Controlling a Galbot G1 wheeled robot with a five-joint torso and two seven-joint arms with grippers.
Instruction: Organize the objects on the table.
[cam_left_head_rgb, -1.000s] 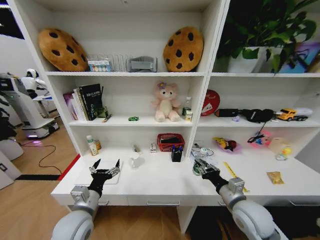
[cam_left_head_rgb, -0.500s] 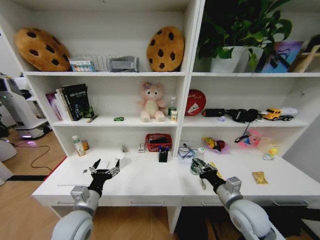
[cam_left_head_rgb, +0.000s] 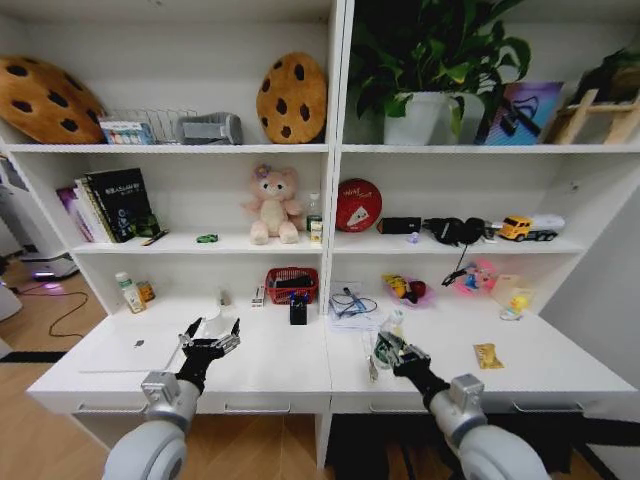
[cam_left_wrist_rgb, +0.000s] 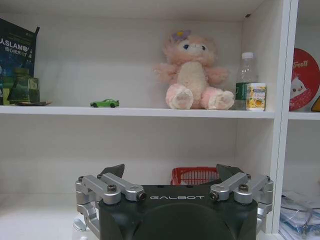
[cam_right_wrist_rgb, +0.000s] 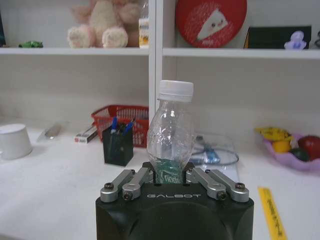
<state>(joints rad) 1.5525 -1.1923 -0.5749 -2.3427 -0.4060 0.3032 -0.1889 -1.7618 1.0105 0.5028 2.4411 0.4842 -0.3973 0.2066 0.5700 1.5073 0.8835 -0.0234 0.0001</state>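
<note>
White shelving is seen behind the table (cam_left_head_rgb: 290, 372). A clear bottle (cam_right_wrist_rgb: 170, 131) is clamped upright by the right gripper (cam_left_head_rgb: 392, 352) above the table's right half; it should be kept vertical when carried. The left gripper (cam_left_head_rgb: 211, 343) is held with fingers spread, empty, beside the laptop (cam_left_head_rgb: 130, 352).

Long white desk (cam_left_head_rgb: 290, 365), joined to shelving. Landmark: red basket (cam_left_head_rgb: 291, 284) at the back. Black pen cup (cam_left_head_rgb: 298, 312) just in front of it. Silver laptop (cam_left_head_rgb: 135, 352) far to its left. Purple fruit dish (cam_left_head_rgb: 405, 291) and cables (cam_left_head_rgb: 349, 304) to its right.
</note>
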